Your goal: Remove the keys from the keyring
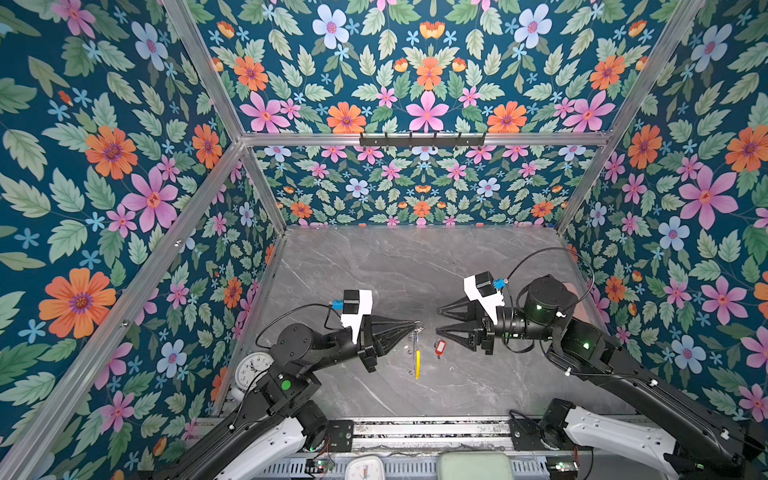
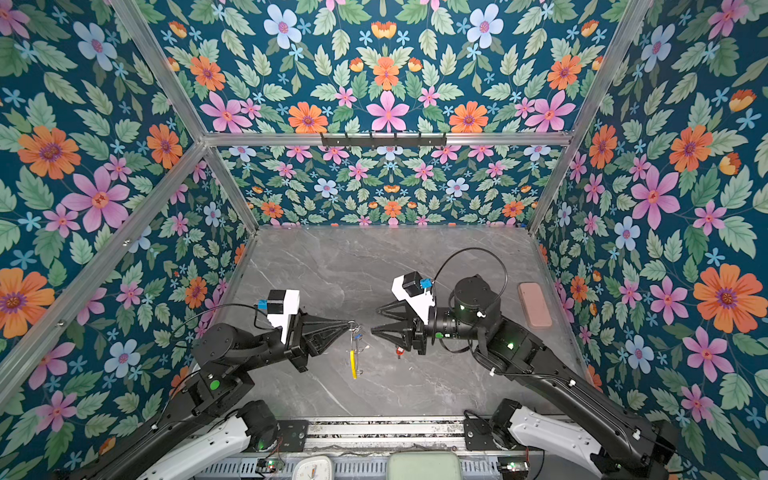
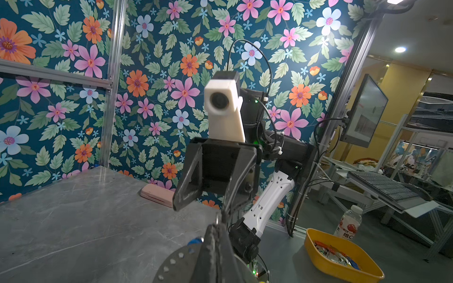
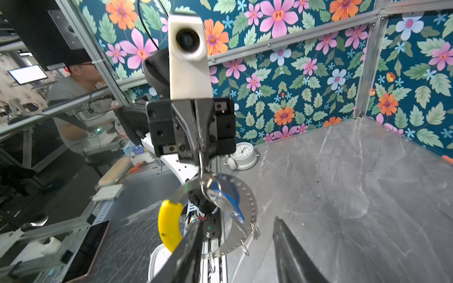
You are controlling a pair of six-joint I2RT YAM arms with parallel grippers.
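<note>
The keyring (image 4: 248, 198), a flat grey hoop with a yellow section (image 1: 417, 364) and small metal loops (image 4: 255, 229), hangs edge-on from my left gripper (image 1: 417, 323), which is shut on its top. A silver key with a blue tag (image 4: 229, 199) hangs on the ring just under that grip. The key with the red tag (image 1: 440, 347) is off the ring, low by the tabletop under my right gripper (image 1: 437, 320). That gripper is open and holds nothing, and its tips face the ring from a short gap away.
A round white clock (image 1: 253, 370) stands at the table's left edge behind my left arm. A pink case (image 2: 535, 305) lies at the right edge. Another clock (image 1: 365, 467) and a pale green block (image 1: 476, 465) sit past the front rail.
</note>
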